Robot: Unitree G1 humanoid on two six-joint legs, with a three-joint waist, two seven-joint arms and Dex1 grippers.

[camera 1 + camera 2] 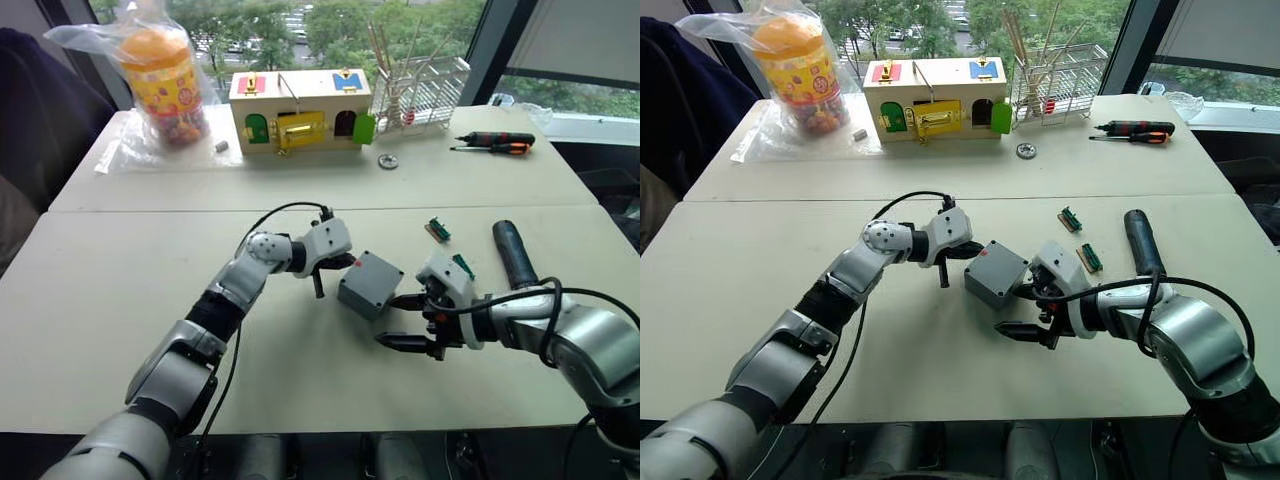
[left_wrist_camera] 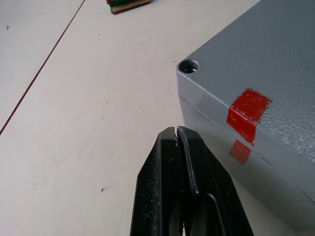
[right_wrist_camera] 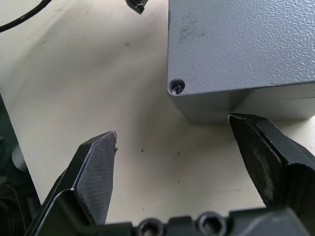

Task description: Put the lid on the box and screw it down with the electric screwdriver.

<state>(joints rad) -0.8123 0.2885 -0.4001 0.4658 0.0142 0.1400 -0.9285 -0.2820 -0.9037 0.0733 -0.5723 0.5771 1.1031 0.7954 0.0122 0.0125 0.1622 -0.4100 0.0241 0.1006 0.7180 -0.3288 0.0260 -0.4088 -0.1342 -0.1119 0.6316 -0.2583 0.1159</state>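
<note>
box (image 1: 371, 284) sits mid-surface (image 1: 120, 300) in my left eye view, lid (image 1: 378, 272) on top, between my two claws. left claw (image 1: 319, 290) points mostly sideways just beside its left side. right claw (image 1: 408, 322) lies at its right, fingers spread wide. electric screwdriver (image 1: 514, 253) lies further right.

left wrist view: fingers (image 2: 170, 162) pressed together next to the box's red-marked edge.

right wrist view: one wide-set fingertip (image 3: 251, 129) touches the box wall, the other stands apart.

Two pale tables (image 1: 120, 300) (pushed together) stand before daylit windows (image 1: 330, 30) showing trees.
</note>
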